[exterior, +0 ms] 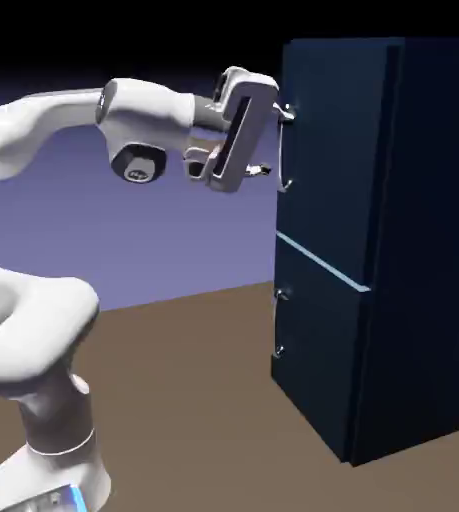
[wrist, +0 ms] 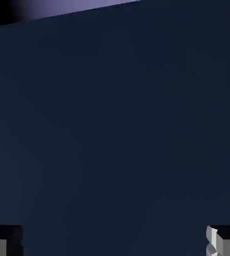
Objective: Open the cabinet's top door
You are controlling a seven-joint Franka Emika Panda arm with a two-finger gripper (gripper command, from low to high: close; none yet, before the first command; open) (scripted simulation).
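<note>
A: How will the top door [exterior: 323, 150] handle?

B: It looks like a stiff, flat panel on the tall cabinet [exterior: 393, 250], which stands on the floor at the right of the exterior view. It probably swings on a hinge, so it should be pulled along an arc. The place to take hold is the thin upright handle [exterior: 287, 150] at the door's left edge; being smooth metal, it may slip.

A: And the gripper [exterior: 278, 142]?

B: Its jaws are spread wide, holding nothing, level with the handle and just beside it. Whether a finger touches the bar cannot be told.

A: What does the hand view add?

B: Only dark door [wrist: 115, 140] filling the picture between two fingertips [wrist: 4, 240]. The handle, seam and lower door [exterior: 318, 330] show only outside.
</note>
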